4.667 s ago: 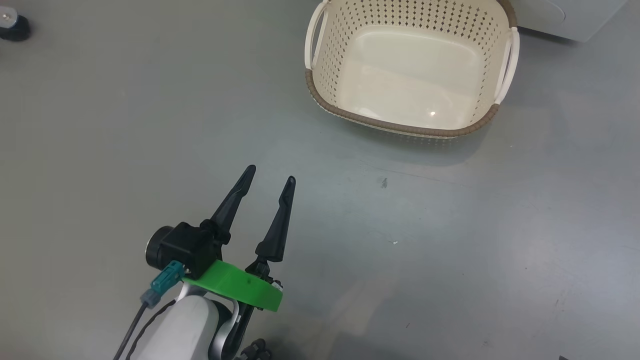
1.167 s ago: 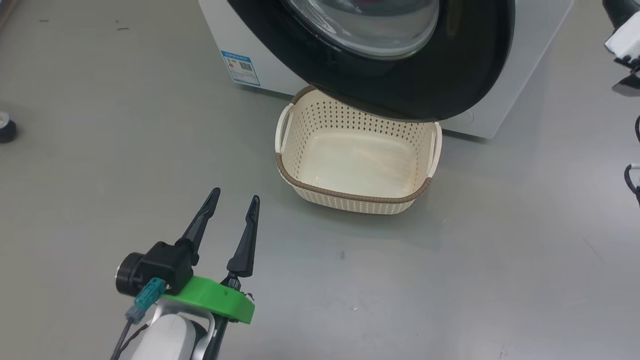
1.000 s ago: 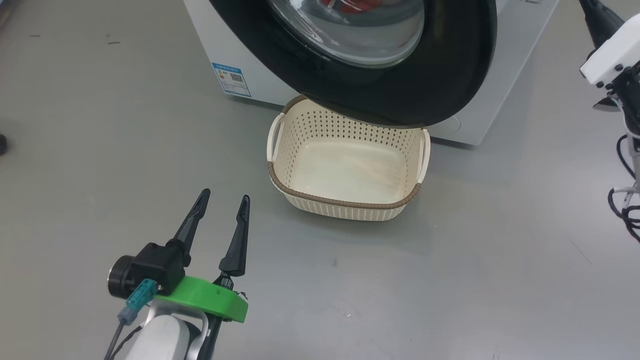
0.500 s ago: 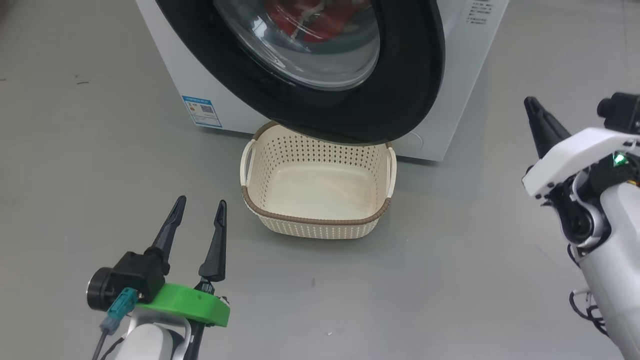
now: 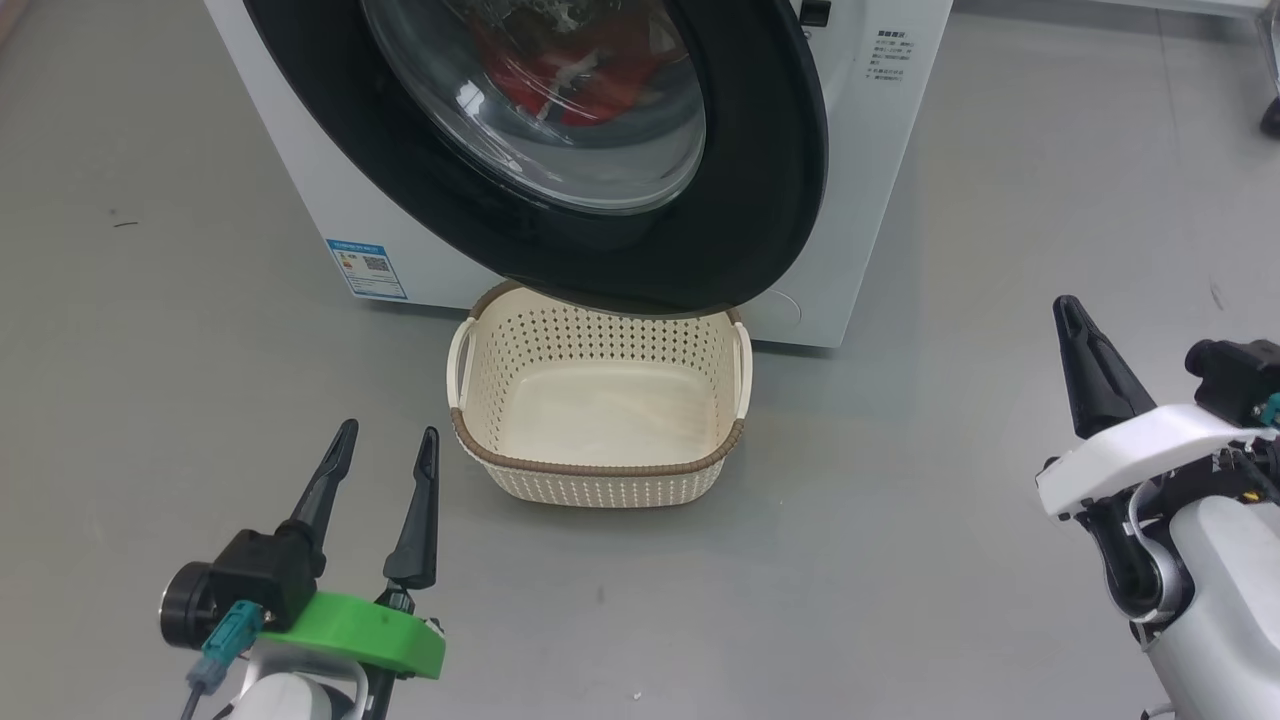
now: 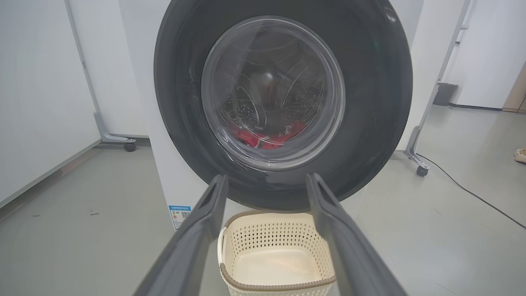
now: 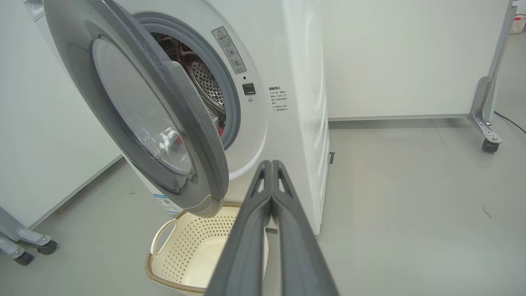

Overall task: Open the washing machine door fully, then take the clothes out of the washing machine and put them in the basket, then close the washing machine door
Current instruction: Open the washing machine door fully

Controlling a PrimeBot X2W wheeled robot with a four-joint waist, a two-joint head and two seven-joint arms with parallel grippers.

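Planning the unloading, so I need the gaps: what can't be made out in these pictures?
1. Clothes: left wrist view, behind the glass of the partly open washing machine door; how many cannot be told.
2. Basket: right wrist view, right part covered by the shut right claw.
3. Blue label: head view, print too small.
4. Washing machine: head view, top cut off by the upper edge.

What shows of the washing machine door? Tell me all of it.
The washing machine door is big and round: a wide glossy black rim around a clear bulging glass bowl, red clothes showing through. It stands partly open, swung out from the white washing machine, its lower edge hanging over the back rim of the cream basket. Nothing is seen touching its free edge.
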